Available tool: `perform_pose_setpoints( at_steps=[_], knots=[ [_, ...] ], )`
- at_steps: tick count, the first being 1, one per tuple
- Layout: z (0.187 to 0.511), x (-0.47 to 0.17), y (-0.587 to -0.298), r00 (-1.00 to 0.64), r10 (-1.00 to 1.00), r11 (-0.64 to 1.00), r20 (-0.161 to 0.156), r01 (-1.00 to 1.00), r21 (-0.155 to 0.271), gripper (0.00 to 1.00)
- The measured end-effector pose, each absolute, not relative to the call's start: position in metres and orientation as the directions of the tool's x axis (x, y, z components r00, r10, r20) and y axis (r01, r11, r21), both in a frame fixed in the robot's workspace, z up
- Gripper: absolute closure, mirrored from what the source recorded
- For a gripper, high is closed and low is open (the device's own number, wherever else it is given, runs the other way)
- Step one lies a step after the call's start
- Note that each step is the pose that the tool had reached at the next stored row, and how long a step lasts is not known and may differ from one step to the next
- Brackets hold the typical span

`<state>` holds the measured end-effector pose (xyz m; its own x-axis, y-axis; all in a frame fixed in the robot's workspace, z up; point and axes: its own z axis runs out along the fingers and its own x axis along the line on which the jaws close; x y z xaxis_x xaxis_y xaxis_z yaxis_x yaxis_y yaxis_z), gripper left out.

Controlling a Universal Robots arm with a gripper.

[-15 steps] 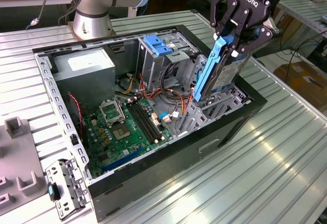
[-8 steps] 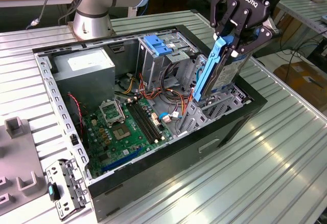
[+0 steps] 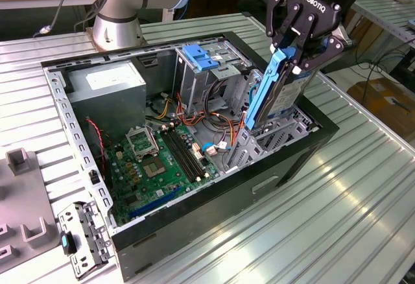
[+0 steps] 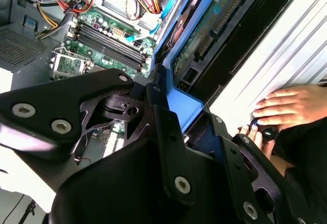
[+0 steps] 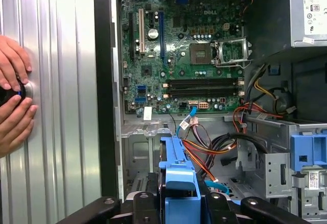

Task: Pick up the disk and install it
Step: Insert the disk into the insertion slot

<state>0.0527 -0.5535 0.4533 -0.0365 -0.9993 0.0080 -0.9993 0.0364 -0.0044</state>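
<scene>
The disk (image 3: pixel 275 99) stands on end, tilted, in the upper right of the exterior view. Blue side rail faces the case interior. Its lower end is down among the grey metal walls of the drive bay (image 3: pixel 262 142) at the case corner.

Gripper (image 3: pixel 299 50) is over it, fingers (image 3: pixel 280 37) pinching the disk's upper end from both sides. Both wrist views show the blue rail held between the black fingers; green circuit-board underside of the disk shows in the second wrist view (image 4: pixel 212 27).

Surface: ribbed aluminium table (image 3: pixel 363 193). Benches and a cardboard box (image 3: pixel 389 99) stand behind it.

Open computer case (image 3: pixel 201 222) lies on its side mid-frame. Inside it:
- motherboard (image 3: pixel 162 161), lower left
- grey power supply (image 3: pixel 107 83), upper left
- drive cage with a blue cap (image 3: pixel 201 57), just beside the disk
- bundled cables (image 3: pixel 217 112) between cage and bay, close against the disk's rail

Loose metal bracket (image 3: pixel 81 238) lies on the table at lower left. Arm base (image 3: pixel 117 18) is at upper left.

A person's hands (image 5: pixel 13 96) rest on the table outside the case wall, around a small dark round object.
</scene>
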Motion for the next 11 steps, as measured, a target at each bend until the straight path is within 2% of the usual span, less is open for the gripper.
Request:
perform_pose_setpoints(
  at_steps=[11],
  knots=[
    [0.4449, 0.0529, -0.5537, -0.033, -0.999, 0.033, 0.008, -0.999, -0.004, 0.63]
  ],
)
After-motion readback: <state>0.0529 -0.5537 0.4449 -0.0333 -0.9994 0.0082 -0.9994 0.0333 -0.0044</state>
